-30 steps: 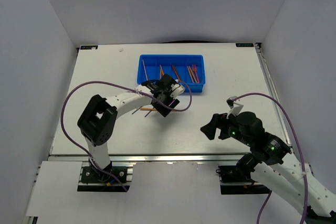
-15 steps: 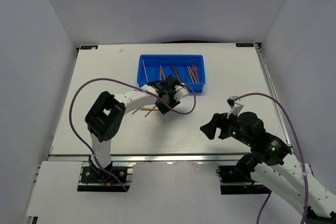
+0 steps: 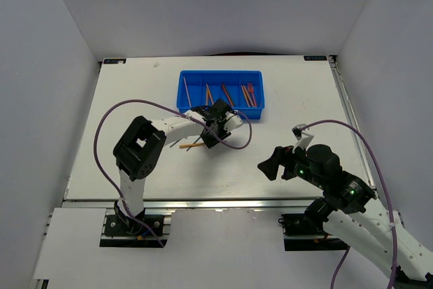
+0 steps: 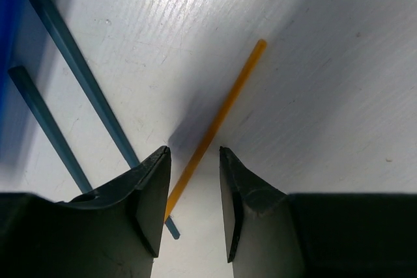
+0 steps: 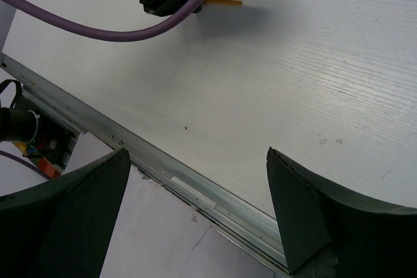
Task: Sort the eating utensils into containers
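**Step in hand:** pickup of the orange stick (image 4: 221, 105), which lies flat on the table (image 3: 291, 93) just in front of the blue tray (image 3: 221, 72).

**Left arm:** the left gripper (image 4: 193, 161) is down at the surface with its jaws partly spread, one on each side of the stick. A sliver of table shows on both sides, so no pinch is judged made.

**Hazard:** two dark blue sticks (image 4: 78, 69) lie close on the left, and the nearer one runs under the left finger (image 4: 153, 193).

**Recommendation:** close squarely on the orange stick alone. Keep the tips low so the thin piece cannot slip out. Lift straight up before travelling, so the blue neighbour is not dragged.

**Tray:** several utensils (image 3: 226, 93) already lie in its compartments.

**Right arm:** the right gripper (image 5: 197, 154) hangs spread wide and empty over the near right of the table, well apart.
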### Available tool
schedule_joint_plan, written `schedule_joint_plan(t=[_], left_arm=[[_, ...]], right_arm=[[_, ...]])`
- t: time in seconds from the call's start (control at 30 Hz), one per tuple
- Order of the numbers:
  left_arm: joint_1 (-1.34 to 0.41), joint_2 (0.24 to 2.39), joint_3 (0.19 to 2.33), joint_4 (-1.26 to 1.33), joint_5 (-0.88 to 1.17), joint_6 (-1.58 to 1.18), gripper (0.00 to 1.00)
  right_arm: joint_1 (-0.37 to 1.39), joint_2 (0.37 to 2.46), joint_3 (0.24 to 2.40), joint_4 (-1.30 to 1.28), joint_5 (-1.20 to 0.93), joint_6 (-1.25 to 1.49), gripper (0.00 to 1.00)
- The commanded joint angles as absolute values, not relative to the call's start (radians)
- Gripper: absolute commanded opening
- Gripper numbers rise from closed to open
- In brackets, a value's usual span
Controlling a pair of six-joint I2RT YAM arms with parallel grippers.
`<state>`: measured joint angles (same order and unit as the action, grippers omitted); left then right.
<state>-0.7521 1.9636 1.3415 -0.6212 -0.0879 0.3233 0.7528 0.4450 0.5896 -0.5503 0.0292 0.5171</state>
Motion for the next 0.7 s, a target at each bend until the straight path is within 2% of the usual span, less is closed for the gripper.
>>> schedule_joint_plan(t=[0.0,0.67], left_arm=[[-0.749,1.963,1.35,-0.644,-0.063,0.33,0.46],[-0.69,1.957,1.328,-0.735,0.0,0.316,0.47]], right_arm=[[0.752,0.442,0.581,-0.511,0.02,0.509,0.89],[0.752,0.433,0.586,-0.52,0.015,0.518,0.89]])
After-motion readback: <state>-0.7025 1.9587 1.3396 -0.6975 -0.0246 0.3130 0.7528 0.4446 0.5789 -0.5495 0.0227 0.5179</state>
